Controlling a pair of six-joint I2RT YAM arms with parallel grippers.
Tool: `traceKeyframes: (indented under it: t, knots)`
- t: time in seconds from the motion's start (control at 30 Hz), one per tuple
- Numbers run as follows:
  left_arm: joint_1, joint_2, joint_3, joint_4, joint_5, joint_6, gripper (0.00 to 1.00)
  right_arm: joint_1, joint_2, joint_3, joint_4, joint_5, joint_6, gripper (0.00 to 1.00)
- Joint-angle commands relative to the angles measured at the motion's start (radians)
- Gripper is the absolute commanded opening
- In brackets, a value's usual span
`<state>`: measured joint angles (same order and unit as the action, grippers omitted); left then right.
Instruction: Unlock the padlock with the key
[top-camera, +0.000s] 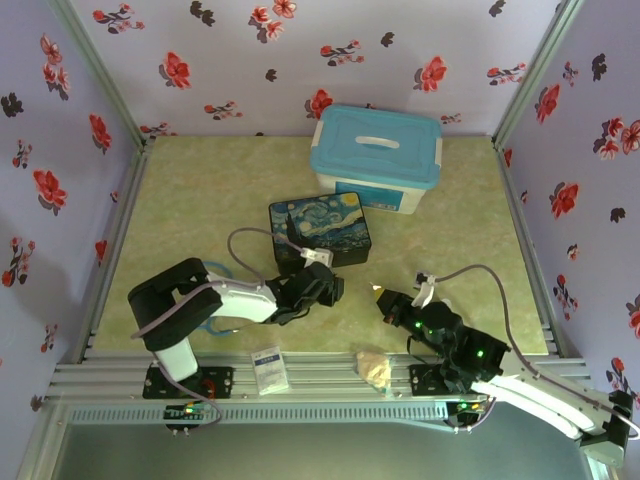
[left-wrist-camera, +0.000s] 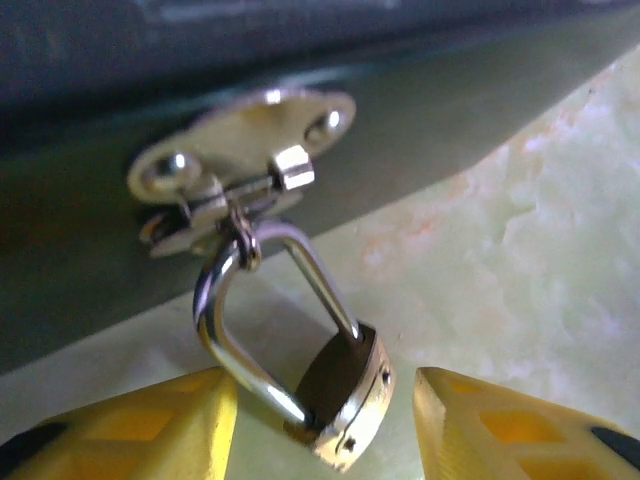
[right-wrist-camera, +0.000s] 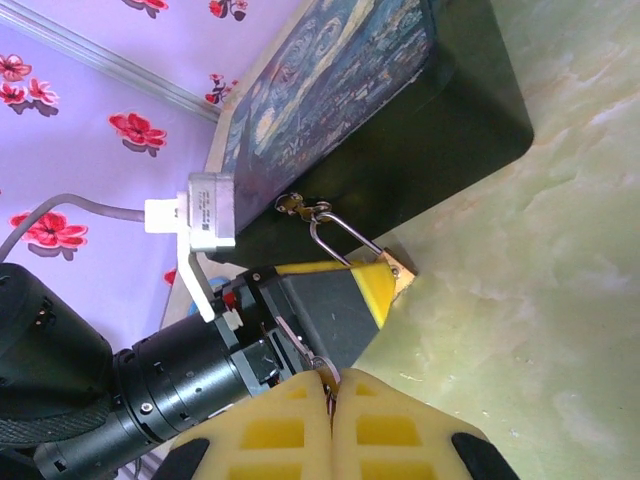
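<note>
The padlock (left-wrist-camera: 345, 400) hangs by its silver shackle from the clasp (left-wrist-camera: 240, 160) on the front wall of the painted tin (top-camera: 320, 232), its brass body tilted and low against the pale green table (left-wrist-camera: 520, 250). The left gripper (left-wrist-camera: 325, 385) sits at that front wall with its yellow fingers (left-wrist-camera: 150, 430) parted, one on each side of the lock. The left one lies just beside the shackle, while a sliver of table shows between the brass body and the right one, so the jaws bracket the padlock without clamping it.

The right gripper (right-wrist-camera: 335, 395) hovers near the left one, well apart from the blue-lidded box (top-camera: 375, 160) at the back of the table. Its yellow pads are pressed flat together, and a thin bit of dark metal with a small ring pokes out of the pinch — the key (right-wrist-camera: 320, 365), as far as can be told at this size. From the right wrist, the key's end points toward the left gripper's housing, short of the lock.
</note>
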<state>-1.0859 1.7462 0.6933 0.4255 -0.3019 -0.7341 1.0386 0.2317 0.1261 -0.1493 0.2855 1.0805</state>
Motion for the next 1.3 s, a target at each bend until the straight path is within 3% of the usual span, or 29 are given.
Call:
traceKeyframes:
  t: [0.0,0.13,0.33,0.6,0.73,0.87,1.1,1.27]
  knots:
    - [0.006,0.055,-0.01,0.105,-0.049,0.011,0.46,-0.006,-0.013,-0.026,0.052,0.014,0.016,0.0]
    - [0.004,0.082,-0.005,0.124,-0.046,-0.023,0.43,-0.007,-0.012,-0.016,0.021,0.014,0.013,0.0]
    - [0.0,0.059,-0.042,0.18,-0.045,-0.074,0.28,-0.008,0.024,-0.047,0.07,0.033,0.028,0.0]
    - [-0.001,-0.013,-0.114,0.238,-0.04,-0.198,0.15,-0.01,0.329,-0.091,0.371,-0.018,0.06,0.0]
    - [-0.002,-0.038,-0.144,0.28,-0.013,-0.249,0.1,-0.018,0.514,-0.055,0.534,-0.104,0.022,0.0]
    - [0.003,-0.042,-0.173,0.345,0.018,-0.323,0.03,-0.117,0.649,-0.076,0.736,-0.293,0.067,0.0]
    - [0.012,-0.048,-0.217,0.443,0.073,-0.437,0.0,-0.138,0.681,0.045,0.592,-0.418,-0.009,0.0]
    - [0.012,-0.066,-0.237,0.527,0.089,-0.503,0.0,-0.178,0.753,0.037,0.647,-0.486,0.008,0.0]
